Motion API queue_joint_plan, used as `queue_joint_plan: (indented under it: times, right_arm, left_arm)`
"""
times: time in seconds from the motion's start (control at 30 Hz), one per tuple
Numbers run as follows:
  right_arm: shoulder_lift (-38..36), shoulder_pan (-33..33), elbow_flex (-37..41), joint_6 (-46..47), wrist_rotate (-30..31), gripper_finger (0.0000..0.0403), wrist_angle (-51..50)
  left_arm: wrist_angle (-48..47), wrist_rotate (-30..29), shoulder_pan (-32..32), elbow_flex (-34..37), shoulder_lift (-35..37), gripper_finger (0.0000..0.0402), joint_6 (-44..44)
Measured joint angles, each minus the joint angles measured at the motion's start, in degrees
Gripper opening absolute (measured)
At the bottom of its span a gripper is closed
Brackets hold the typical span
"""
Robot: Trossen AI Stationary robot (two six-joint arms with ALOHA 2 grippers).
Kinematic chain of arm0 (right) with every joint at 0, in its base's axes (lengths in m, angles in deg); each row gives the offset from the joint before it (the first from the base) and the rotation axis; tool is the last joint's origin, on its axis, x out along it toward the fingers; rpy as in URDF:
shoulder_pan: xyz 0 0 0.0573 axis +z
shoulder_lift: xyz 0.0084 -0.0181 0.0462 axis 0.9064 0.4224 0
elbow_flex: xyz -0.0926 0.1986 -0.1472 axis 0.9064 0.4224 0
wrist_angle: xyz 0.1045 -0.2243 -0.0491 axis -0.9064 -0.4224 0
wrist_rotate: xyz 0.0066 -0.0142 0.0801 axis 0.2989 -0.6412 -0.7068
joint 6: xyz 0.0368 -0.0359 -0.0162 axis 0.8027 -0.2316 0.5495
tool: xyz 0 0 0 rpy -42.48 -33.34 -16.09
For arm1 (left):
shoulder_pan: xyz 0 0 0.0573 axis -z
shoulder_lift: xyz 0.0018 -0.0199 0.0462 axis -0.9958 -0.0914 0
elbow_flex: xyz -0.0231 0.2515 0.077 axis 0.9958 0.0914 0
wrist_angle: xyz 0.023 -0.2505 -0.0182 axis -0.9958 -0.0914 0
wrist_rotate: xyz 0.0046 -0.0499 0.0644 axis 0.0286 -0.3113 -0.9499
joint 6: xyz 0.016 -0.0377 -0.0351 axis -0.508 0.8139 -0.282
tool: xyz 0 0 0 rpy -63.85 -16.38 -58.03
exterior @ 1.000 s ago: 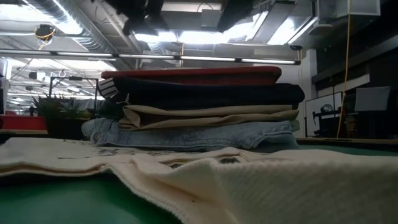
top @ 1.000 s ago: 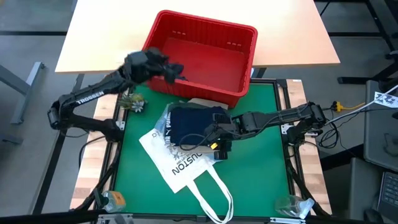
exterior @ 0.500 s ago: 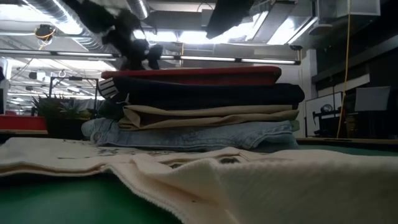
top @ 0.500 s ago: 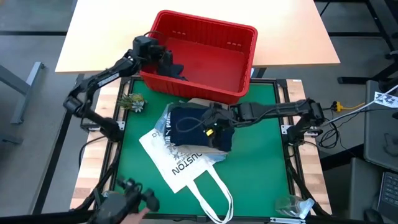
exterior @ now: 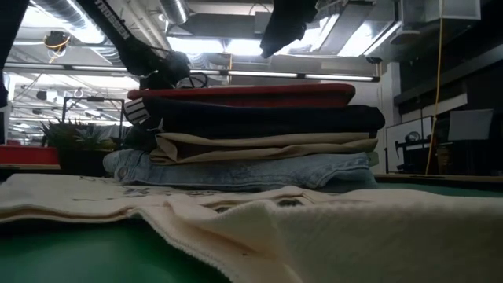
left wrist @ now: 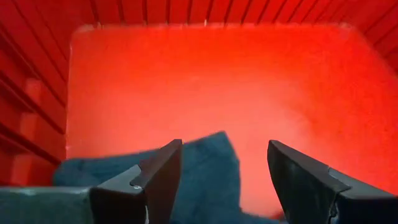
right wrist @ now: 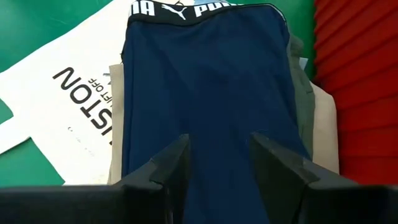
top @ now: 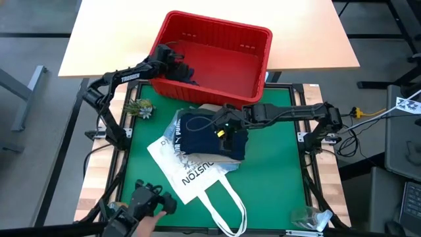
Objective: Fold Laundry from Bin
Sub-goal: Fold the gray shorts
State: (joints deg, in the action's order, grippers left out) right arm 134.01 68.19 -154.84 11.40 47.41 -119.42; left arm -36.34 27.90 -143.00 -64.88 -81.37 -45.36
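Observation:
The red bin (top: 253, 39) stands at the table's far edge. On its floor, in the near left corner, lies a dark blue-grey garment (left wrist: 186, 171). My left gripper (top: 179, 64) (left wrist: 221, 168) is inside the bin, open, its fingers just above that garment. In front of the bin a folded stack lies on the green mat: navy shorts with white lettering (right wrist: 211, 81) on top, beige cloth (exterior: 267, 143) beneath, and denim jeans (exterior: 236, 169) at the bottom. My right gripper (top: 223, 128) (right wrist: 217, 155) hovers open over the shorts, clear of them.
A white tote bag printed HOUSTON (top: 191, 172) lies partly under the stack and reaches toward the near edge. A small plant (top: 139, 108) stands left of the stack. A dark object with a person's hand (top: 148, 203) shows at the near left corner.
My left gripper has sunk from above the bin's left rim into the bin, tipping down over the dark garment. My right gripper has drifted a little toward the far edge above the stack. The dark object has come in at the near left corner.

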Motion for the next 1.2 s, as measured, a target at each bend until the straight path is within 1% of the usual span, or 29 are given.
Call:
queue_joint_plan:
  times: [0.2,0.43,0.77,1.03,1.2]
  right_arm:
    - [0.0,-0.2,0.0,0.0,-1.0,0.0166,0.0]
    - [0.0,-0.2,0.0,0.0,-1.0,0.0166,0.0]
    - [0.0,-0.2,0.0,0.0,-1.1,0.0166,-0.1]
    - [0.1,-0.2,0.0,0.0,-1.1,0.0166,-0.1]
    - [0.1,-0.2,0.0,-0.1,-1.1,0.0166,-0.2]
  left_arm:
    - [-3.4,-4.4,0.2,0.0,-0.4,0.0229,-0.5]
    - [-8.1,-4.3,0.1,0.0,-0.4,0.0229,-0.5]
    - [-11.7,-4.6,0.1,0.0,-0.5,0.0229,-0.5]
    - [-13.0,-5.3,0.3,-0.4,-5.4,0.0229,-0.4]
    - [-12.4,-5.4,0.3,-0.4,-5.7,0.0229,-0.3]
